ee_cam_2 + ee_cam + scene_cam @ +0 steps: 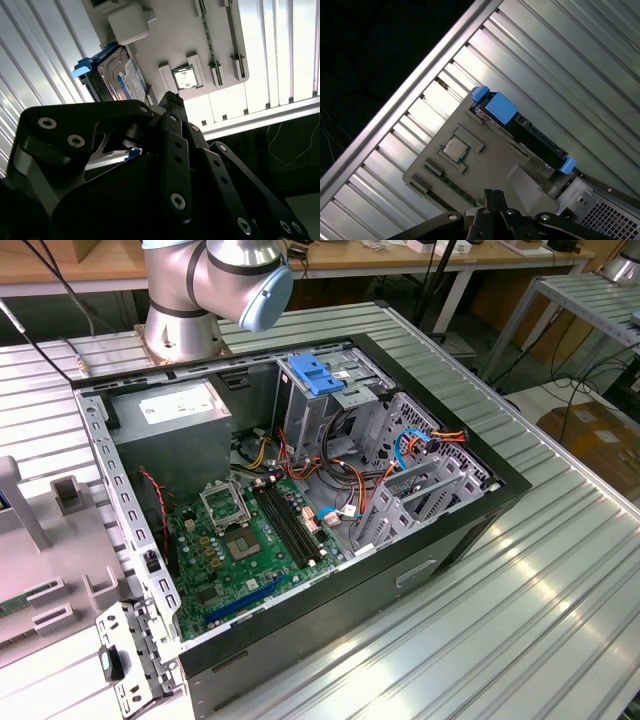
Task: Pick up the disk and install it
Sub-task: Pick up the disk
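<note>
The disk [527, 137] stands on its long edge in a slot along one side of a grey fixture plate [485, 170]. Its dark body is framed by the blue carrier, with a blue tab showing at each end, and in the second wrist view its labelled face [122, 80] shows. It lies ahead of the gripper [493, 192] and below it, well apart from the tip. A processor chip [454, 148] sits in a square recess on the same plate, nearer the line of the gripper than the disk is. The plate rests on a ribbed metal table [570, 60], and a corner of the computer case [600, 210] shows just past the disk's near end. In the exterior view the case [440, 530] lies open on its side, with loose orange and blue cables [405, 445] around the drive bays. The likeliest trouble is a grasp that lands on the flexible blue carrier or off-centre. Either would tilt the disk, so that it binds in its slot or drags the plate along. A descent aimed too far inward could strike the chip. Later, the cables could snag the disk. The gripper [172, 97] touches nothing and the disk is not in it; its jaws are fully shut.
</note>
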Robot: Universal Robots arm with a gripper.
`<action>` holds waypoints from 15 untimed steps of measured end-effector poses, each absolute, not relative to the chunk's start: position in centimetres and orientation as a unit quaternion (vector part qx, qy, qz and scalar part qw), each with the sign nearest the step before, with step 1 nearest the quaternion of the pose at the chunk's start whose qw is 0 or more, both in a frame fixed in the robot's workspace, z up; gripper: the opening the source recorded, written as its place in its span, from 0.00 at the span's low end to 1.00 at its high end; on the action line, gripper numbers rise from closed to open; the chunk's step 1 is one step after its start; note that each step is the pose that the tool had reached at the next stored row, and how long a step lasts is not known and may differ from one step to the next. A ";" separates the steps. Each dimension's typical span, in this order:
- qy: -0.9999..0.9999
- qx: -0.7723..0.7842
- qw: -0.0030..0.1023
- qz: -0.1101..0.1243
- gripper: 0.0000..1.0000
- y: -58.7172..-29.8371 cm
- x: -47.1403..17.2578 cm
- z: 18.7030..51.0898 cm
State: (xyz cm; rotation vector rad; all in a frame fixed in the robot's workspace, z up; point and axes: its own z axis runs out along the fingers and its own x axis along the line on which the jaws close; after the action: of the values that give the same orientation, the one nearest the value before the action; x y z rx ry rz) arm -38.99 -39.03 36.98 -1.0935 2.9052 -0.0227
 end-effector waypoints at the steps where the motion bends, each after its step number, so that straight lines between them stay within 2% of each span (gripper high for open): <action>1: 0.934 -0.356 0.019 -0.007 0.11 -39.0 -39.0 37.0; 15: 0.917 -0.399 0.019 -0.006 0.11 -39.0 -39.0 37.0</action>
State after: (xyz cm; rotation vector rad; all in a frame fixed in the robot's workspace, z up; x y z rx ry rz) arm -38.99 -39.03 36.98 -1.2401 2.8450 -0.0197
